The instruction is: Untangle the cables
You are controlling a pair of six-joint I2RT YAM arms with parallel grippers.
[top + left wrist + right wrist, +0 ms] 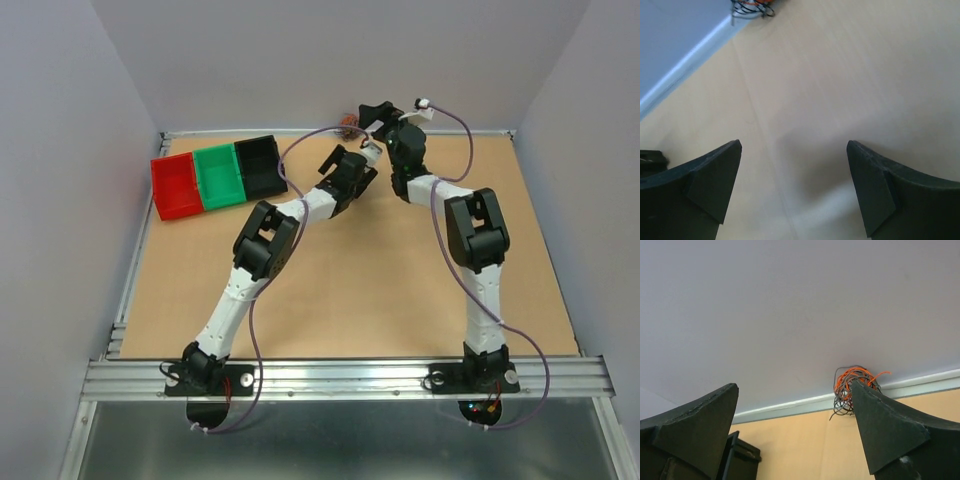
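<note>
A small tangle of orange, grey and black cables (350, 124) lies on the tan table against the back rail. It shows at the top left of the left wrist view (752, 7). In the right wrist view (850, 385) my right finger partly hides it. My left gripper (347, 164) (792, 146) is open and empty, low over bare table, just in front of the tangle. My right gripper (373, 120) (794, 386) is open and empty, raised a little to the right of the tangle and pointing at the back wall.
A red bin (177, 187), a green bin (219, 176) and a black bin (260, 167) stand in a row at the back left. The black bin also shows in the right wrist view (740, 455). A metal rail (300, 131) and grey walls bound the table.
</note>
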